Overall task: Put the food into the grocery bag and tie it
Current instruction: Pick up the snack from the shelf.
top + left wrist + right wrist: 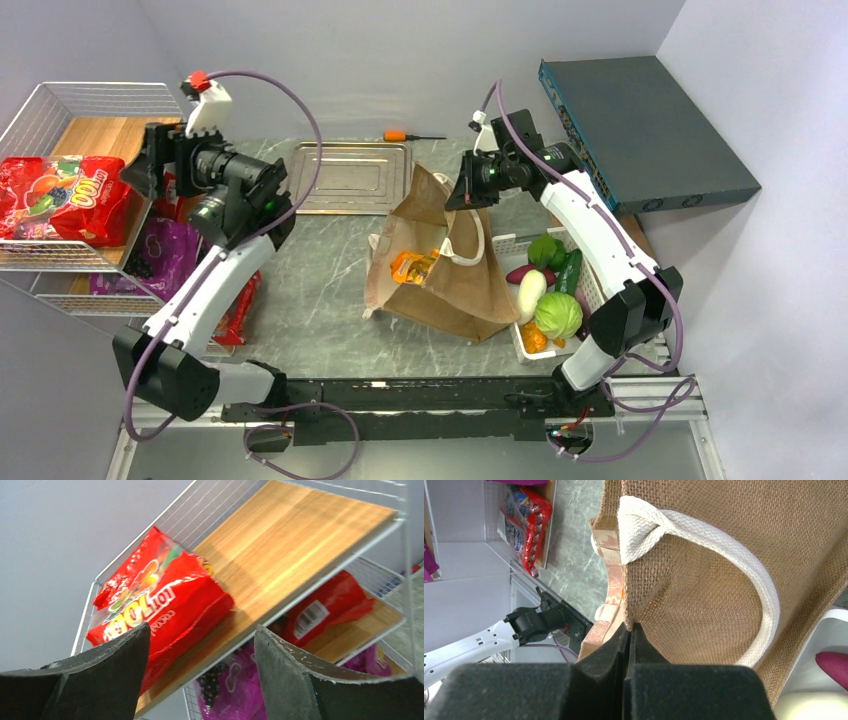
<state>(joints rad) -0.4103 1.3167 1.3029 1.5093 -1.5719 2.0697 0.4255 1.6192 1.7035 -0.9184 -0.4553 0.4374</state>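
Observation:
The brown grocery bag (455, 285) lies slumped mid-table with its mouth to the left and an orange snack packet (413, 267) inside. My right gripper (468, 190) is shut on the bag's top rim (659, 595), beside the white loop handle (724, 535), and holds it up. My left gripper (140, 165) is open and empty in front of the wire shelf, facing a red snack packet (155, 600) on the top wooden board (280, 545). A light green vegetable (558, 314) and an orange knobbly piece (535, 338) lie in the white basket. No red chili shows.
The white basket (522, 352) of vegetables stands right of the bag. The wire shelf (60, 100) at the left holds purple (235, 690) and red (325, 610) packets lower down. Another red packet (240, 305) lies on the shelf's lowest board. A metal tray (350, 175), screwdriver (410, 135) and grey box (640, 130) are at the back.

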